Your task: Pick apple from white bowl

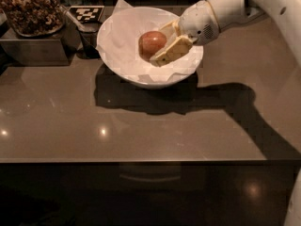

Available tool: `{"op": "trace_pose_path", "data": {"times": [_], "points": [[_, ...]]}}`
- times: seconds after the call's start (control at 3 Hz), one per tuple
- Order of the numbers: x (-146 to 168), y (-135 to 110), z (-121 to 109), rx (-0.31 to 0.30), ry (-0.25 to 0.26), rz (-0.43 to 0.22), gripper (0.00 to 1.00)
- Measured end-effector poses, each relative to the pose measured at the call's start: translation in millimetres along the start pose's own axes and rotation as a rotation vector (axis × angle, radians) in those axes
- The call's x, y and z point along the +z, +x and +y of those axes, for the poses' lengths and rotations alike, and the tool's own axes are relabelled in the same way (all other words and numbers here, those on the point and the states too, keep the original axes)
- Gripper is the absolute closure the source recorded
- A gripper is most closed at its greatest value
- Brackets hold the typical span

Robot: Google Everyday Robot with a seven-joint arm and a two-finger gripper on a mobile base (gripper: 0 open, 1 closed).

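Observation:
The reddish-orange apple [150,43] is held between the two cream fingers of my gripper [159,45], which is shut on it. The near finger [172,51] lies across the apple's right front side. The apple hangs above the floor of the white bowl [123,60], roughly at rim height and over its middle. The bowl is lined with crinkled white paper, and one corner [121,4] sticks up at the back. My white arm [221,8] reaches in from the upper right.
A tray of dark brown nutty snacks [29,7] sits on a dark box [33,48] at the back left. A black-and-white tag card [87,13] stands behind the bowl. The brown tabletop's front edge [141,161] runs across the lower half.

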State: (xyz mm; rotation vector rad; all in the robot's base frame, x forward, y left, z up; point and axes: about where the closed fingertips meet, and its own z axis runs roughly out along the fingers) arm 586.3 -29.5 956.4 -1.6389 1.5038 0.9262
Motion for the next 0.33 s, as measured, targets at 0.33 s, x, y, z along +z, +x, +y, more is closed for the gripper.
{"op": "trace_pose_path", "data": {"times": [0.33], "points": [[-21.7, -28.9, 18.6, -0.051, 0.01, -0.007, 1.0]]}}
